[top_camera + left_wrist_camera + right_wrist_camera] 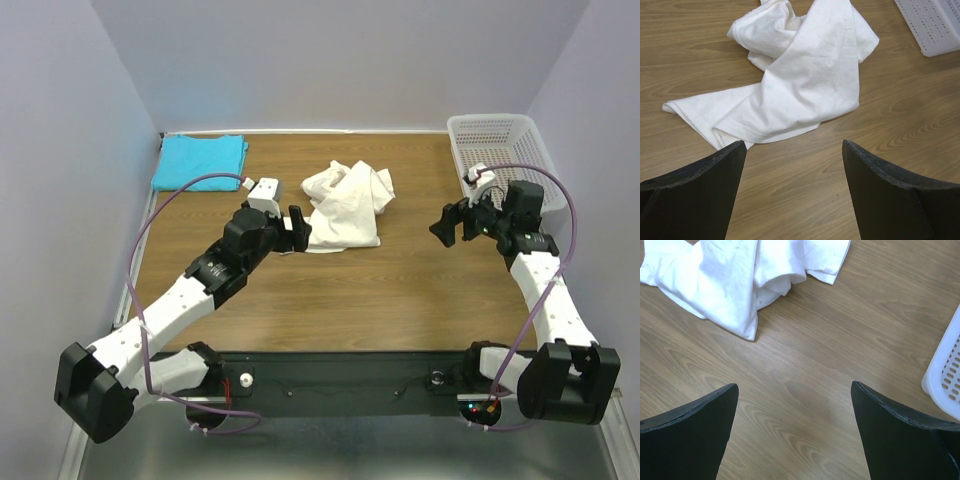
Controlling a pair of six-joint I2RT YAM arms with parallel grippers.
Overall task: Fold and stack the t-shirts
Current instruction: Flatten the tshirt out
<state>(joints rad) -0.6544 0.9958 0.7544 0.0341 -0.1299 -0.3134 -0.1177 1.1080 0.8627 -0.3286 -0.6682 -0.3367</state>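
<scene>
left gripper (298,228): jaws held wide apart, nothing between them; poised just beside the near-left hem of the crumpled cream-white cloth t-shirt (345,205), contact not discernible.
right gripper (445,228): jaws spread fully, empty; held well to the right of the cream shirt, bare wood seen beneath it.
cream shirt: lying bunched and twisted mid-table, one sleeve rolled under, layers overlapped; not yet spread or folded.
turquoise-blue cloth t-shirt (200,160): laid flat as a neat rectangle, well to the far left of the cream shirt; judged already folded.
white plastic mesh basket (497,150): set to the far right of the cream shirt, just behind the right gripper.
brown wood-grain table (400,290): smooth surface under the cream shirt.
step judged: cream shirt to be grasped and flattened.
risk, double layer: several plies could be pinched at once at the overlapped hem, so the twist would be kept.
risk, sliding: the cloth could be dragged across the smooth wood if only one side is pulled.
risk, basket: it could be struck on a wide swing of the right arm.
</scene>
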